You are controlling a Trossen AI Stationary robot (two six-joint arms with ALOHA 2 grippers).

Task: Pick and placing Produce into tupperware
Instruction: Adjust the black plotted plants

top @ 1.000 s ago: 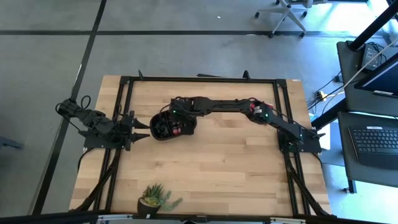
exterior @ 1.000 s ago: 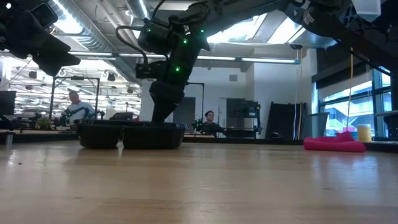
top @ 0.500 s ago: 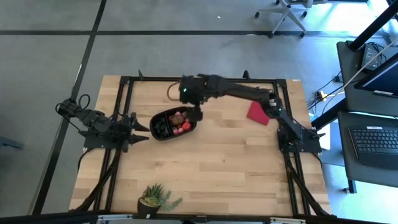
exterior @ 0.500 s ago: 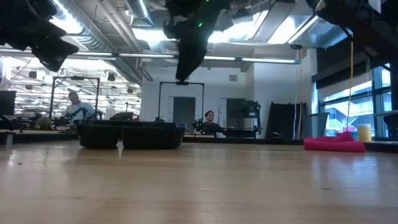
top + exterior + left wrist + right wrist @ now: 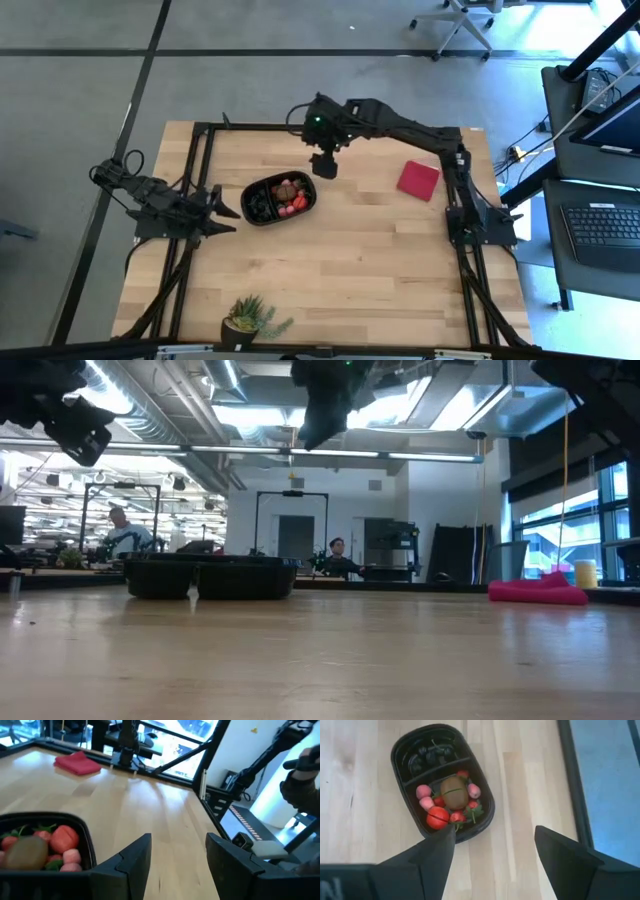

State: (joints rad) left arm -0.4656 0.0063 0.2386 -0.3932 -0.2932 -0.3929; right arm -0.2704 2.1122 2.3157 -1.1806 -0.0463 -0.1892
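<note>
The black tupperware (image 5: 258,218) lies on the wooden table, left of centre. Its larger compartment holds red produce (image 5: 292,196) and a brown round piece (image 5: 454,791); dark berries (image 5: 430,752) fill the smaller one. My right gripper (image 5: 326,165) hangs open high above the table, just beyond the tray's far right end, with nothing between its fingers (image 5: 432,857). My left gripper (image 5: 226,209) stands open beside the tray's left end, raised off the table, with nothing in it; its wrist view shows the tray's wall (image 5: 91,842) close by.
A flat red square (image 5: 418,180) lies at the table's right, seen low as a red heap (image 5: 537,592). A green spiky potted plant (image 5: 252,320) stands at the near edge. A black frame (image 5: 320,128) borders the table. People sit in the room behind.
My right gripper has risen out of the tupperware, high above the table, and drifted toward the far edge and the right, staying open. The produce stays in the tray, and the red square, covered by the arm before, now shows.
</note>
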